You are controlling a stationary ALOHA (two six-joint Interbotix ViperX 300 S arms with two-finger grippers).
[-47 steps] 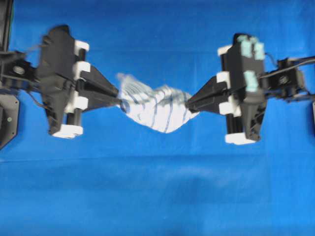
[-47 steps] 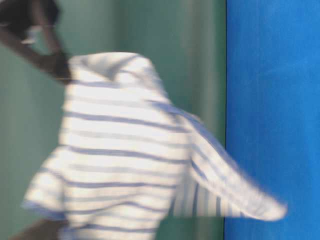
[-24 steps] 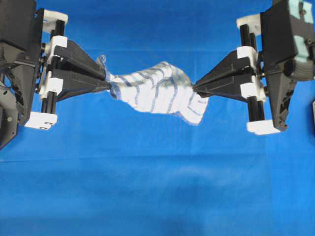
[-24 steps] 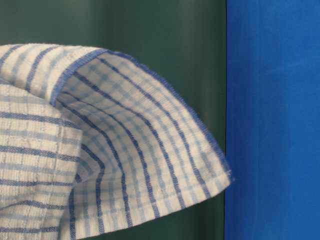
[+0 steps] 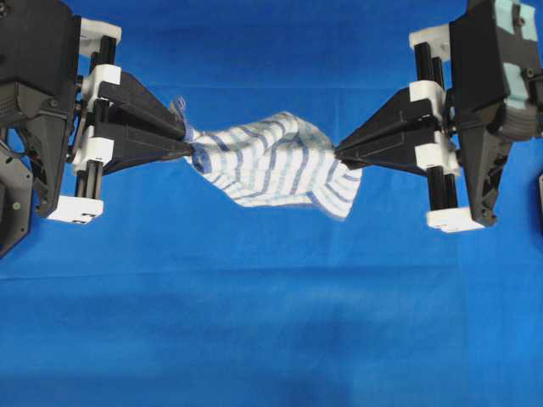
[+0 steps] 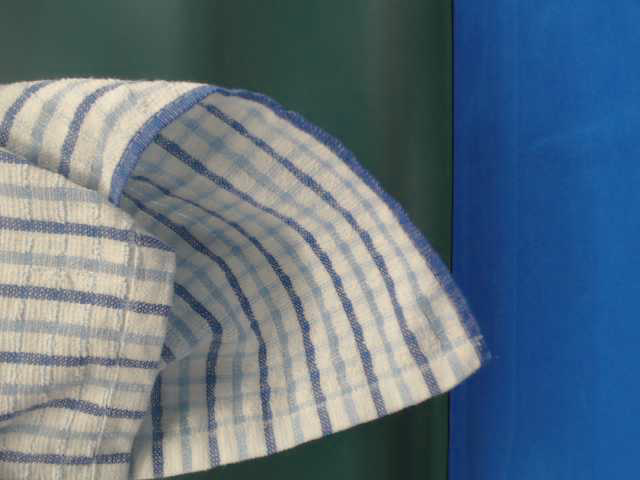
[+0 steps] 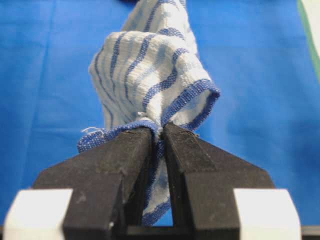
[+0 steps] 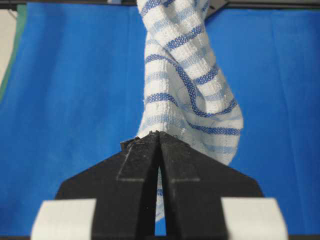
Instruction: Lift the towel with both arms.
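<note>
The white towel (image 5: 271,165) with blue stripes hangs stretched in the air between my two grippers, above the blue sheet. My left gripper (image 5: 188,146) is shut on its left end, and the cloth's blue hem is pinched between the black fingers (image 7: 135,150). My right gripper (image 5: 338,153) is shut on the right end, the wedge tips meeting on the fabric (image 8: 159,134). The towel (image 7: 150,75) twists away from the left jaws, and the towel (image 8: 185,80) rises from the right ones. In the table-level view a drooping fold of the towel (image 6: 250,300) fills the left side.
The large plain blue sheet (image 5: 271,322) covers the whole table below. In the table-level view a dark green wall (image 6: 380,90) stands behind the cloth and the blue sheet (image 6: 545,240) fills the right. The arms' black bodies sit at both edges of the overhead view.
Both arms rose with the towel held between them, looming larger in the overhead view. Over the last half second the towel sagged slightly lower and its fold drooped further.
</note>
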